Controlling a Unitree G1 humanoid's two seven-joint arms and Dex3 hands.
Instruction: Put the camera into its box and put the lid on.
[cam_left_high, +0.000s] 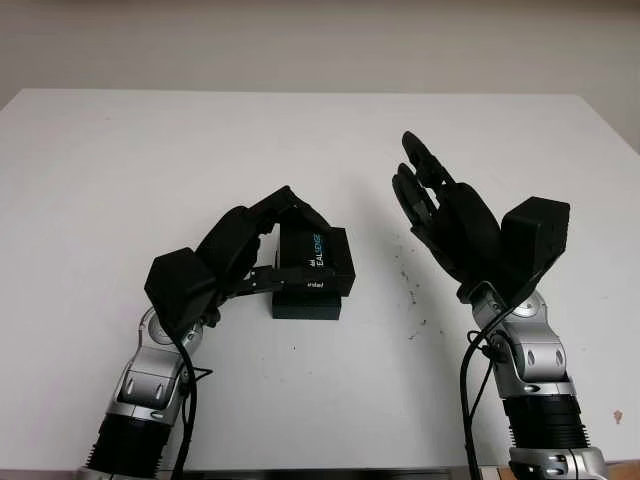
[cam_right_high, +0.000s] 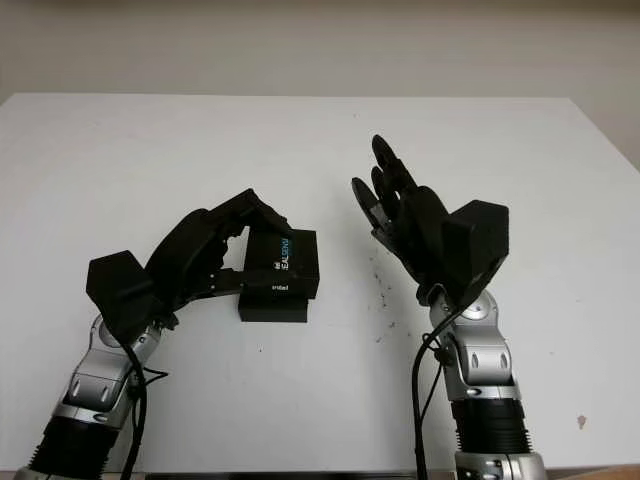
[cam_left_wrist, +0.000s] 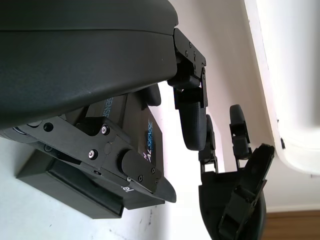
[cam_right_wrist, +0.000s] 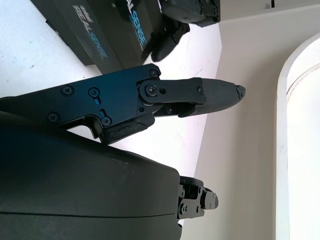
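The left robot hand (cam_left_high: 262, 243) curls around the black rectangular cardboard lid (cam_left_high: 318, 262), gripping it atop the black box base (cam_left_high: 306, 306) at the white tabletop (cam_left_high: 120, 170) centre. The right robot hand (cam_left_high: 440, 215) hovers open, just right of the box.

A white desk (cam_left_high: 120, 180) spreads wide, its far edge meeting a plain beige wall (cam_left_high: 300, 40). Small dark specks (cam_left_high: 412, 290) mark its surface. A strip of brown wooden floor (cam_left_wrist: 295, 225) shows below the wall.
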